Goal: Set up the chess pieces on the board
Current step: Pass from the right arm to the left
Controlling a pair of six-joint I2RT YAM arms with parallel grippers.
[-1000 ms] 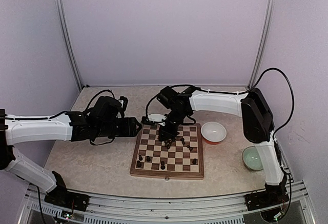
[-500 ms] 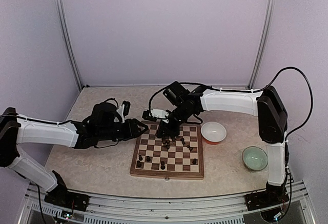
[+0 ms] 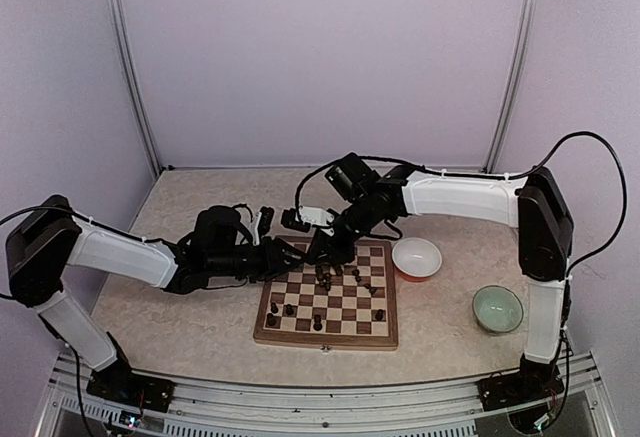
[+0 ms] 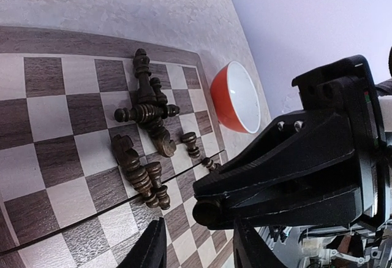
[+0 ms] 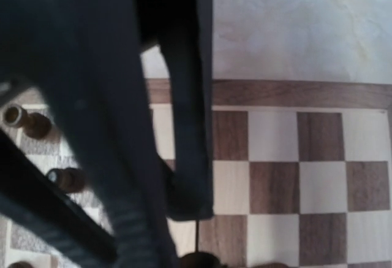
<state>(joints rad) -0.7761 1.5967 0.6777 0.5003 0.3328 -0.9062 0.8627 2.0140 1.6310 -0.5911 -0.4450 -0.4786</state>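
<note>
The board [image 3: 326, 338] lies in the middle of the table. Several dark chess pieces [image 3: 330, 275] lie in a heap on its far half, and a few more stand on the near rows [image 3: 289, 309]. In the left wrist view the heap [image 4: 147, 111] lies toppled on the board [image 4: 55, 96]. My left gripper [image 3: 290, 254] is open and empty at the board's far left corner, its fingertips [image 4: 150, 249] well above the squares. My right gripper [image 3: 322, 249] hovers over the far left squares, just behind the heap. Its dark blurred fingers [image 5: 190, 96] hide whatever is between them.
A bowl, white inside and orange outside [image 3: 417, 257], stands right of the board and also shows in the left wrist view [image 4: 236, 96]. A pale green bowl [image 3: 497, 308] stands further right. The two grippers are very close together, with the right arm's black body [image 4: 306, 176] beside my left fingers.
My left arm has stretched to the right, bringing its gripper from beside the board to its far left corner. My right gripper has drawn back slightly from the heap.
</note>
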